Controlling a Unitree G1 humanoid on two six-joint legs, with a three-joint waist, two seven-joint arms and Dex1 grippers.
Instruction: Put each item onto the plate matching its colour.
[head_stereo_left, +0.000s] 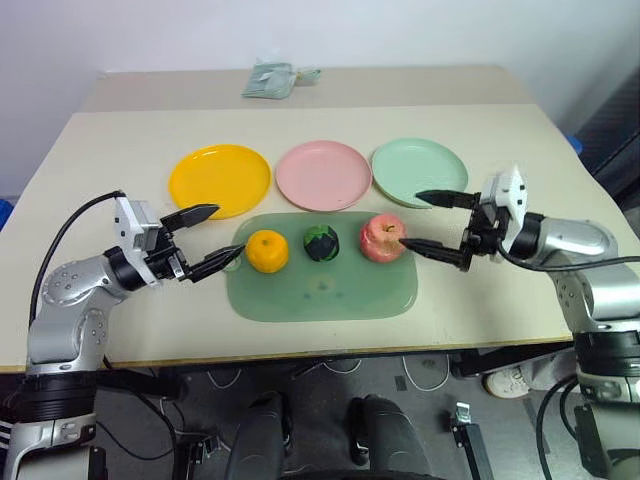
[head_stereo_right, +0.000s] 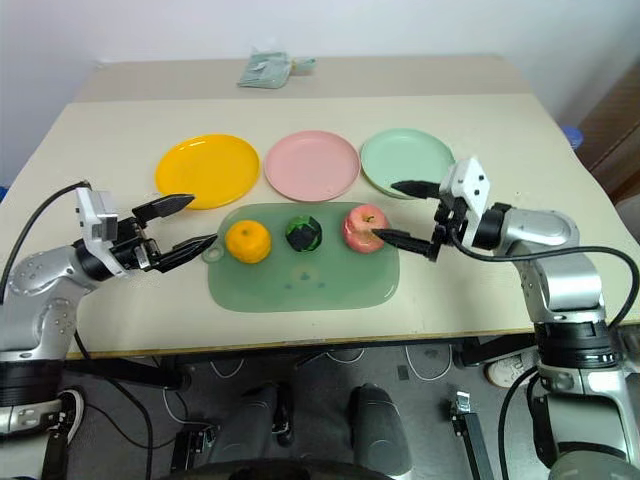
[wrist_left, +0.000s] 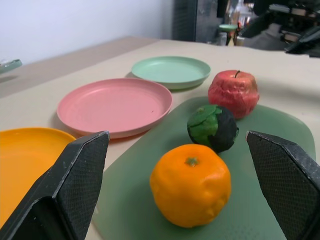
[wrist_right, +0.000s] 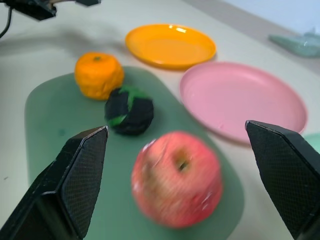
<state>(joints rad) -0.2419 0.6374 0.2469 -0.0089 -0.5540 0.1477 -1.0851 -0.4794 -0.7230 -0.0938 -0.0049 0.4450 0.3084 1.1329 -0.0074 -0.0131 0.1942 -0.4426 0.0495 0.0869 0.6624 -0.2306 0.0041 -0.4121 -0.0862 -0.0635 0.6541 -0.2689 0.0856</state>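
Orange (head_stereo_left: 267, 250), green-black fruit (head_stereo_left: 321, 242) and apple (head_stereo_left: 383, 238) all sit on the mat (head_stereo_left: 320, 290) (plates empty); left gripper (head_stereo_left: 210, 240) and right gripper (head_stereo_left: 424, 222) jaws wide open, gripping nothing.

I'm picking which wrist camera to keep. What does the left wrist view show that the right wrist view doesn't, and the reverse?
Left wrist only: the whole green plate, and the right gripper far off.
Right wrist only: the whole yellow plate, and the left gripper far off.
Both: pink plate, orange, green-black fruit, apple, the three fruits on the mat.
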